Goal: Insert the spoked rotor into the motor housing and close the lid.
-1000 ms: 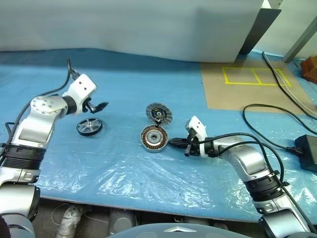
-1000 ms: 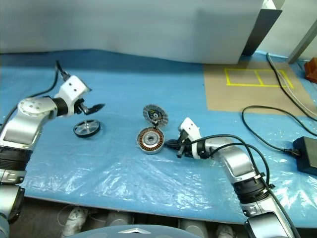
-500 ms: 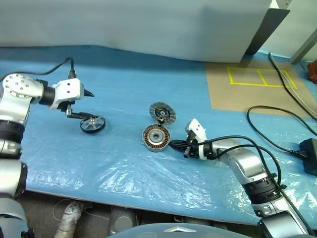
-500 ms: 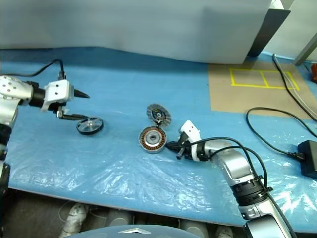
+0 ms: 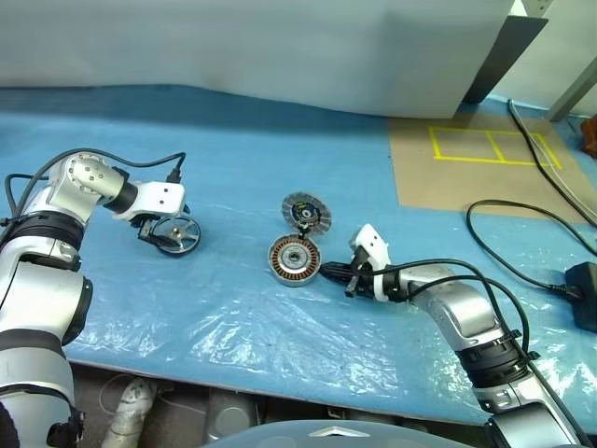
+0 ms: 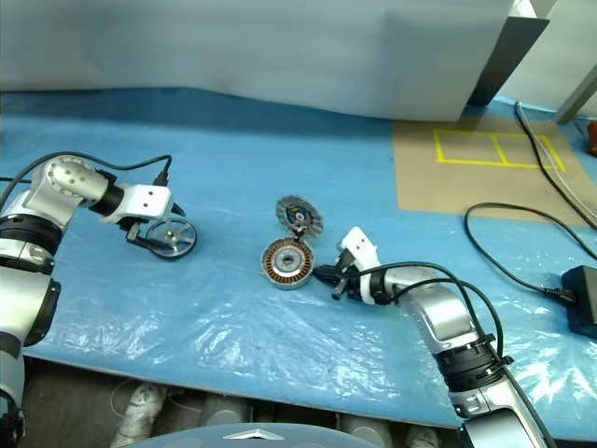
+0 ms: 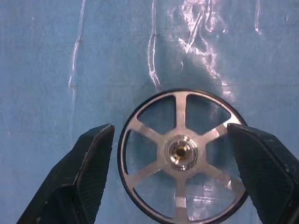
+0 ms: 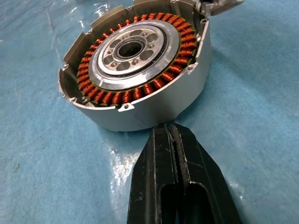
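Where left gripper (image 7: 180,154) hung above and beside spoked rotor (image 5: 176,233) a second ago, it now points down over it — fingers (image 7: 88,172) wide, one each side of rim, one touching and tipping it. Rotor tilted on blue plastic sheet (image 5: 280,336), well left of motor housing (image 5: 293,259). Lid (image 5: 305,214) stands open behind housing. Right gripper (image 5: 328,273) unmoved — pressed shut, empty, tips just beside housing wall. Black cables (image 5: 522,233) lie at right near yellow-taped brown mat (image 5: 466,168).
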